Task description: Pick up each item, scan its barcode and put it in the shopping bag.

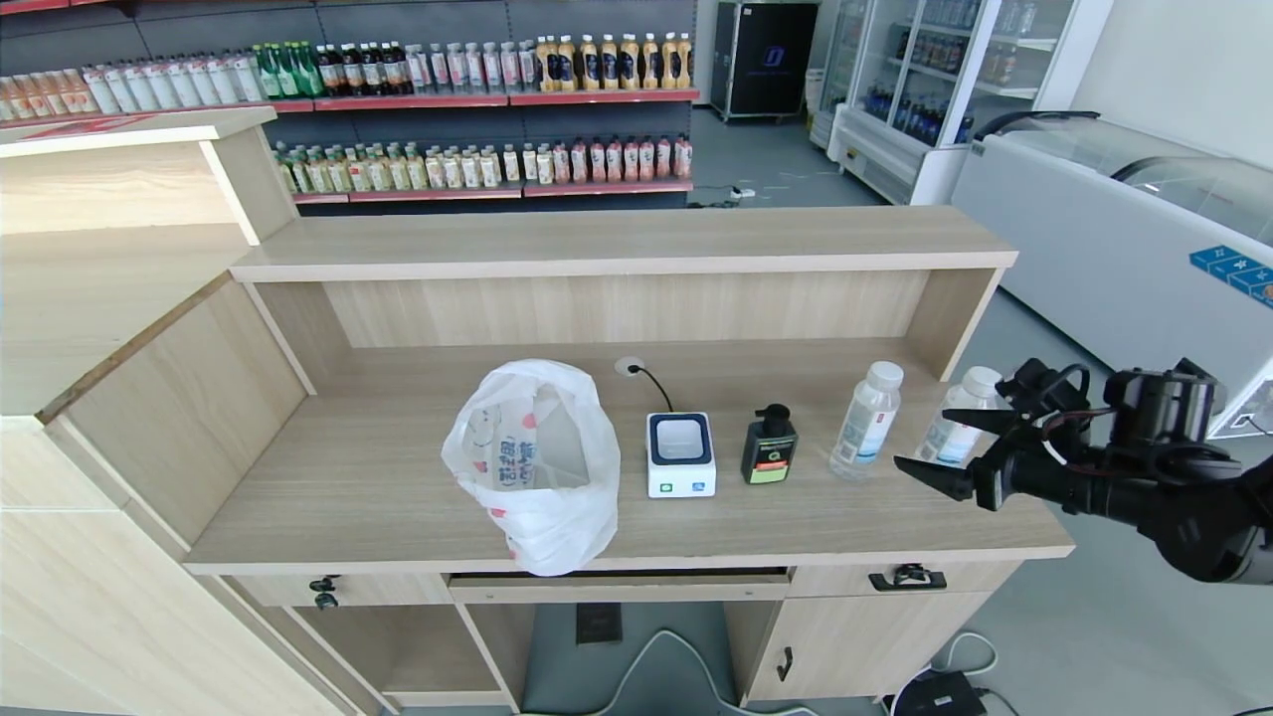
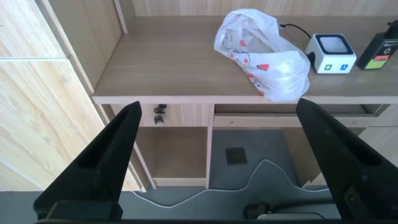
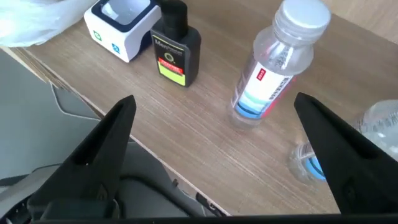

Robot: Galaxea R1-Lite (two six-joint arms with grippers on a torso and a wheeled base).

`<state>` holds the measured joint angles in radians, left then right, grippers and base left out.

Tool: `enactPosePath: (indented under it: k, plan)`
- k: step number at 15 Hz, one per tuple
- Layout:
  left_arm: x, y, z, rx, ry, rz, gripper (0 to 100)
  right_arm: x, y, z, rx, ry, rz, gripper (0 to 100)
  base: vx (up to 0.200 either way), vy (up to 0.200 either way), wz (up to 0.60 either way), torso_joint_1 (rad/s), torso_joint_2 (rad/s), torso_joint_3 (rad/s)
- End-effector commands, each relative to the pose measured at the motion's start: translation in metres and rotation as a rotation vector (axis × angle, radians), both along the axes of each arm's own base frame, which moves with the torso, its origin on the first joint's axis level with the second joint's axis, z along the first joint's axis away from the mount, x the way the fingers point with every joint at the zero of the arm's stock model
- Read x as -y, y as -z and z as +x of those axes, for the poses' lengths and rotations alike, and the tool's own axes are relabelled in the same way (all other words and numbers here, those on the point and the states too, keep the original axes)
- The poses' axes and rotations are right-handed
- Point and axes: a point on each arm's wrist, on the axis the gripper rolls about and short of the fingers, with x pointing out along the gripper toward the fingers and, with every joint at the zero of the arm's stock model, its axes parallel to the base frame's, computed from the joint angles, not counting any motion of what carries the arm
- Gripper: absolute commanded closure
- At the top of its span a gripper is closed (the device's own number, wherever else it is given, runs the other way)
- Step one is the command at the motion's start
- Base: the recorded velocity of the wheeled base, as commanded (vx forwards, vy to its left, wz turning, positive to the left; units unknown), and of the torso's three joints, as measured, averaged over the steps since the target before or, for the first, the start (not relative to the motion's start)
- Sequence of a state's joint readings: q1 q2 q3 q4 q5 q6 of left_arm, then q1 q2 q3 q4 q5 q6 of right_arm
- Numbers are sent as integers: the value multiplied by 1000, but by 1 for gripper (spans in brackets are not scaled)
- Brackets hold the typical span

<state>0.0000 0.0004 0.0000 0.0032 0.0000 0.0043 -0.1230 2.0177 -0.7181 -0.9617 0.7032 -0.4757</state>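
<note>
A white plastic shopping bag (image 1: 532, 467) (image 2: 264, 50) stands open on the wooden counter (image 1: 378, 477). To its right come a white barcode scanner (image 1: 680, 452) (image 3: 121, 28), a black pump bottle (image 1: 769, 447) (image 3: 177, 50) and a clear water bottle (image 1: 867, 418) (image 3: 273, 62). A second clear bottle (image 1: 960, 418) (image 3: 373, 137) stands at the counter's right end, partly hidden by my right gripper (image 1: 930, 443) (image 3: 214, 102). That gripper hovers open and empty just in front of both clear bottles. My left gripper (image 2: 219, 109) is open and empty, raised in front of the counter's left part.
A raised back ledge (image 1: 617, 244) and side panels wall in the counter. Drawers and a cupboard (image 1: 875, 617) sit under its front edge. A cable (image 1: 651, 383) runs from the scanner to a hole at the back. Store shelves and freezers stand behind.
</note>
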Motion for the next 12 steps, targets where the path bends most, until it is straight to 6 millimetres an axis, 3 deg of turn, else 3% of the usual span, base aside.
enactPosePath:
  k: [1,7,12]
  plan:
    - [0,0,0,1,0,0,0,1,18,19,4,-59,-15,0,0,0,0,0,0,0]
    - [0,0,0,1,0,0,0,1,36,46,55,-189,-31,0,0,0,0,0,0,0]
    - [0,0,0,1,0,0,0,-14,47,69,82,-276,-17,0,0,0,0,0,0,0]
